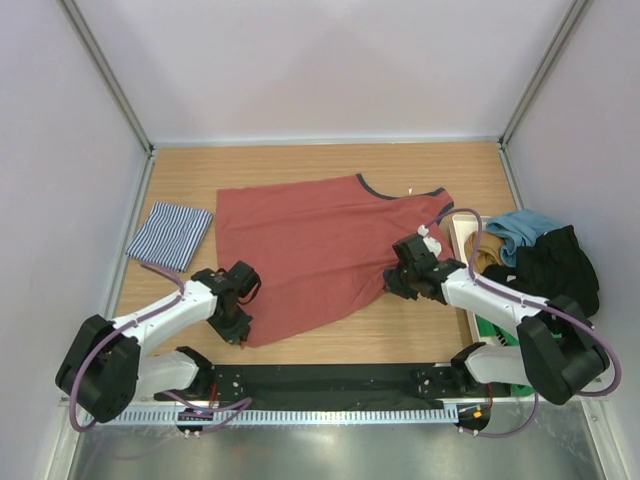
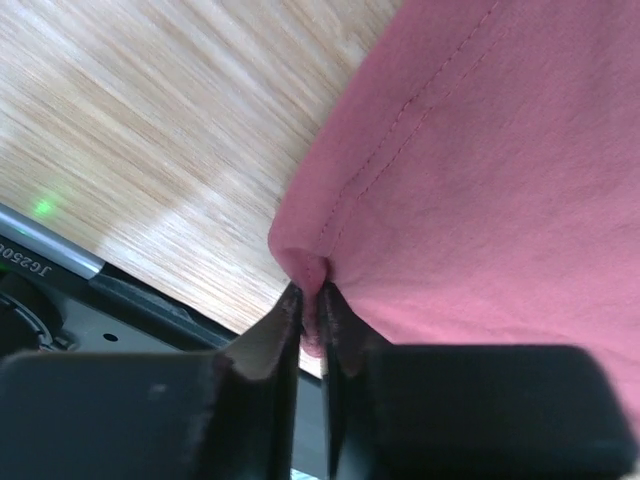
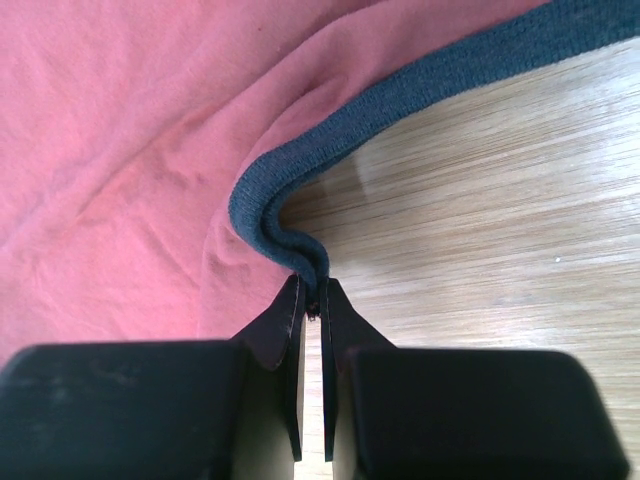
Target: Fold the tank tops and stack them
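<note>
The rust-red tank top (image 1: 310, 250) lies spread flat across the middle of the wooden table, its dark-trimmed neckline toward the back right. My left gripper (image 1: 240, 330) is shut on its near-left hem corner; in the left wrist view the red hem (image 2: 312, 275) bunches between the fingertips of that gripper (image 2: 311, 300). At the right edge of the top, my right gripper (image 1: 393, 282) is shut on the dark grey-blue trim (image 3: 300, 250), pinched at the tips of the gripper (image 3: 312, 292). The navy-and-white striped tank top (image 1: 170, 235) lies folded at the left.
A heap of other clothes, teal (image 1: 520, 232), black (image 1: 558, 270) and mustard (image 1: 488, 258), sits at the right edge in and on a white tray (image 1: 464, 235). A black rail (image 1: 320, 385) runs along the table's near edge between the arm bases. Grey walls enclose three sides.
</note>
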{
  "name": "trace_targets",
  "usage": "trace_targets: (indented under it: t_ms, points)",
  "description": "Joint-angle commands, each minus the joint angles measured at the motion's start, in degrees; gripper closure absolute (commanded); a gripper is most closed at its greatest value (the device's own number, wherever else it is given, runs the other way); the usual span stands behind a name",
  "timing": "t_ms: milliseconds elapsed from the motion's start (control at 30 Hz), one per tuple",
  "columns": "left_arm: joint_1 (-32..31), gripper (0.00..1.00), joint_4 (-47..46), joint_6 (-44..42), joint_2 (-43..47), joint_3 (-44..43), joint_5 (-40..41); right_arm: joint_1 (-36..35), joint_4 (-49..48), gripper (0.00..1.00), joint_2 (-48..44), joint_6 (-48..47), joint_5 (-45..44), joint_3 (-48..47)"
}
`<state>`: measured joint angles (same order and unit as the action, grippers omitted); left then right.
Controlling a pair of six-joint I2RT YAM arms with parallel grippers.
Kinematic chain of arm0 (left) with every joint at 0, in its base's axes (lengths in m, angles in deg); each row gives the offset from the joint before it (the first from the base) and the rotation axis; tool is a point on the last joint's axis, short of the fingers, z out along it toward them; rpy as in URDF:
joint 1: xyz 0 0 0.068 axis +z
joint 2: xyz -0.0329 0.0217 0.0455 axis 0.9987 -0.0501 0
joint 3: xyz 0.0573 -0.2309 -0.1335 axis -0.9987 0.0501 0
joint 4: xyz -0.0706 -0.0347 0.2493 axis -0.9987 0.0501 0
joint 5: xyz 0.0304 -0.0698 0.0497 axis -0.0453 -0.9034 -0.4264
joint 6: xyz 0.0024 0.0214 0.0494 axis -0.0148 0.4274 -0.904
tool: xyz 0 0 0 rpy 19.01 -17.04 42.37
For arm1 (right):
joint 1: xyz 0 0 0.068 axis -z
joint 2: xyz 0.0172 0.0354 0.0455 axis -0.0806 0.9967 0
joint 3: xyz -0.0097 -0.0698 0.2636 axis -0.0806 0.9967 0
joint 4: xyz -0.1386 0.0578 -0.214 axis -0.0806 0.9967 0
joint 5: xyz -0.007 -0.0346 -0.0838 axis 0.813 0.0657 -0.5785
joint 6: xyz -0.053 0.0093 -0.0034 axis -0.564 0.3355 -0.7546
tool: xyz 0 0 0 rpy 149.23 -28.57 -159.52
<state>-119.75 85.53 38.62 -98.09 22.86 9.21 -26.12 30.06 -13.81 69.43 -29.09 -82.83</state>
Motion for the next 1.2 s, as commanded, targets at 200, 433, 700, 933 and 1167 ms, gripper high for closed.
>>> trace_targets:
  t_ms: [200,433,700,933,1167]
  points:
    - [-0.34,1.0,8.38,-2.66,2.75,-6.44,5.52,-0.2,7.1,0.99,-5.53,-4.55,-11.51,-3.46]
    - [-0.08,1.0,11.11,-3.62,3.81,-12.14,8.42,-0.28,8.42,0.99,-5.01,-9.29,-11.61,-8.47]
    - [2.73,1.0,11.73,-6.61,0.91,-16.63,7.81,-0.28,9.65,0.99,0.44,-12.82,-9.14,-14.53]
    - [8.88,1.0,9.1,-10.39,0.21,-19.0,7.8,-0.2,10.53,0.99,4.39,-14.4,-10.9,-19.19]
    - [12.05,1.0,7.51,-13.11,-4.1,-22.96,8.94,-0.11,10.79,0.99,10.89,-16.6,-12.83,-25.34]
